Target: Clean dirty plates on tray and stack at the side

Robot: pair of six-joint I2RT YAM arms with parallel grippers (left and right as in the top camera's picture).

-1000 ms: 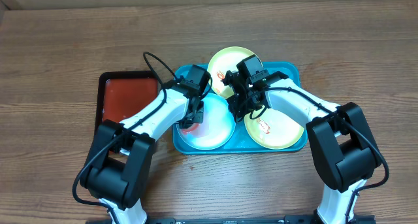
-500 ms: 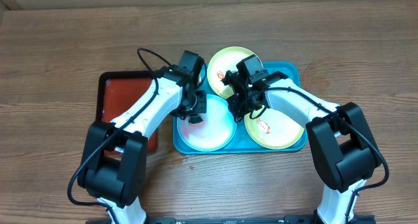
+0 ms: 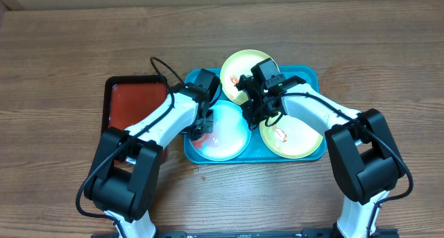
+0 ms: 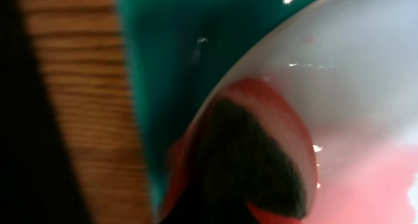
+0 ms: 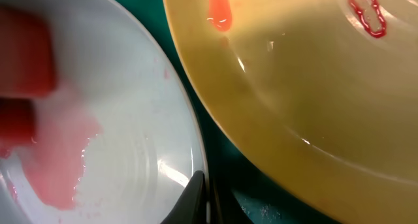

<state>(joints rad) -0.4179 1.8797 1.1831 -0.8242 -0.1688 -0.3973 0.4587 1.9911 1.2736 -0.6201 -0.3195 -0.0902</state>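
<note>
While the right end effector is keeping the blue plate pinched by its rim in the tray, the left end effector, grasping a red sponge, is sweeping back to the plate's left edge, so scrubbing is continuing.

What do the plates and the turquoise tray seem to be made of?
Light blue plate and yellow-green plate: probably glossy plastic, showing sharp highlights. Tray: likely smooth moulded plastic, with rounded corners and a raised rim.

Overhead top-down; wrist views close, sharing blue plate.
</note>
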